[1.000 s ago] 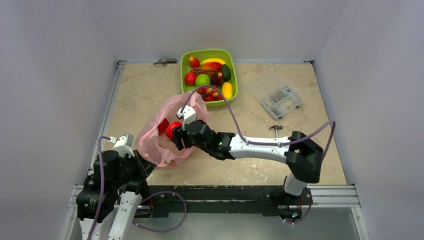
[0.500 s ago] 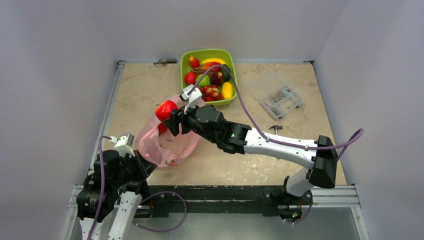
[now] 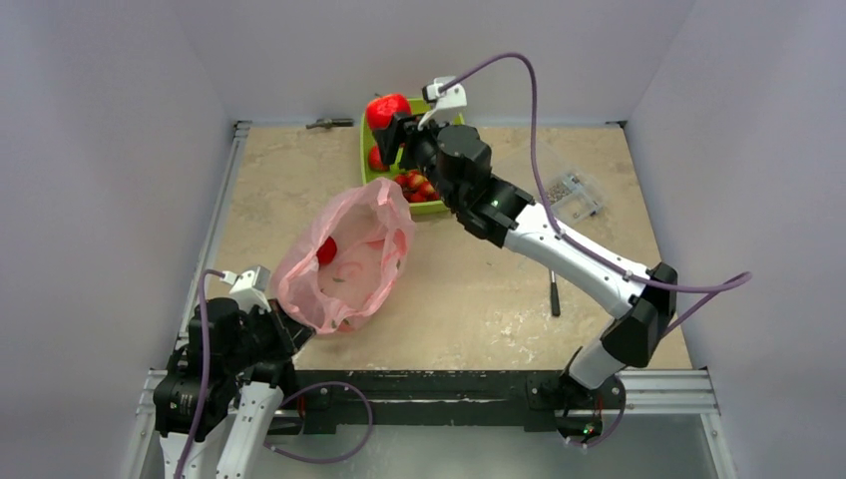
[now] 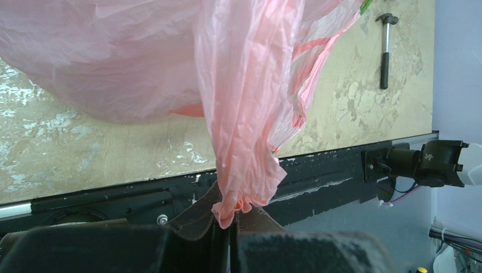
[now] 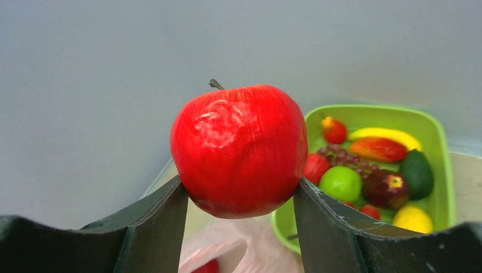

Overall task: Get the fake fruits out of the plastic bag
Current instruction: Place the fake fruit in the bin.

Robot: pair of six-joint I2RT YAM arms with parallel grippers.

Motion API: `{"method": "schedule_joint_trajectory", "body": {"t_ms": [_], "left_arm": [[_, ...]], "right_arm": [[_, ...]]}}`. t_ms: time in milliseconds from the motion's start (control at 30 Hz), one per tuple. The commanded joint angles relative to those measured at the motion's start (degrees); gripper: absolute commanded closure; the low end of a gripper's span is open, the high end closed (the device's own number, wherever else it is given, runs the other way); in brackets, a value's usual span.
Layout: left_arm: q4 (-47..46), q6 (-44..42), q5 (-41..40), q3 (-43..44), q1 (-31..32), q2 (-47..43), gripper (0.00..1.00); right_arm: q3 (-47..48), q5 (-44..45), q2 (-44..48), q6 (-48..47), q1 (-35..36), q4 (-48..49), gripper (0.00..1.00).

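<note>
Right gripper: pressed onto a red apple, one finger on each flank, stem up; the grip looks centred in the wrist view.
Left gripper: pinching a gathered fold of the bag at the near edge of the table.
Apple position: in the air, clear of the bag, over the far-left corner of the tray.
Bag position: slumped on the table between the arms and the tray, mouth facing up; one red fruit shows inside.
Key relation: the tray's open floor lies below the apple and slightly toward the arms and to the right. The right arm alone is within reach of it. The apple is round, so its axis matters little.
Judgement: a short shift inward over the tray should come before release; dropped here, the apple may strike the rim.
Change: a second ago the apple sat at the bag mouth in the same grip; half a second ago it was above the bag rim. The left arm has not moved.
</note>
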State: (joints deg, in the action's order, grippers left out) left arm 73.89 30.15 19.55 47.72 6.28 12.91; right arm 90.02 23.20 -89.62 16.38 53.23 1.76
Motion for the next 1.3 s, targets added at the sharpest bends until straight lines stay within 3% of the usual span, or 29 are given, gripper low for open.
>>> {"method": "schedule_joint_trajectory", "body": {"t_ms": [0, 267, 500, 667, 967, 1100, 1267], "left_arm": [[-2.4, -1.5, 1.4, -0.3, 0.0, 1.1, 1.0], [-2.4, -1.3, 0.8, -0.3, 0.0, 1.2, 1.0], [-2.5, -1.4, 0.7, -0.3, 0.0, 0.8, 1.0], [-2.6, -1.3, 0.8, -0.4, 0.0, 0.9, 1.0], [-2.7, -1.4, 1.3, -0.5, 0.0, 1.5, 1.0], [-2.7, -1.4, 1.4, -0.4, 0.0, 1.7, 1.0], [-2.6, -1.4, 1.3, -0.5, 0.0, 1.0, 1.0]], "right_arm": [[6.7, 2.8, -5.2, -1.6, -4.6, -1.7, 1.0], [15.6, 1.2, -19.7, -0.9, -13.1, -5.3, 0.96], [34.2, -1.9, -39.0, -0.3, -18.5, -14.7, 0.92], [42.1, -7.6, -46.8, 2.1, -21.4, -18.2, 0.77], [39.9, -9.6, -47.8, 2.1, -22.7, -17.4, 0.37], [40.1, -10.1, -47.4, 1.5, -22.7, -18.6, 0.24], [37.1, -9.7, -44.2, 0.6, -22.7, -18.9, 0.14]]}}
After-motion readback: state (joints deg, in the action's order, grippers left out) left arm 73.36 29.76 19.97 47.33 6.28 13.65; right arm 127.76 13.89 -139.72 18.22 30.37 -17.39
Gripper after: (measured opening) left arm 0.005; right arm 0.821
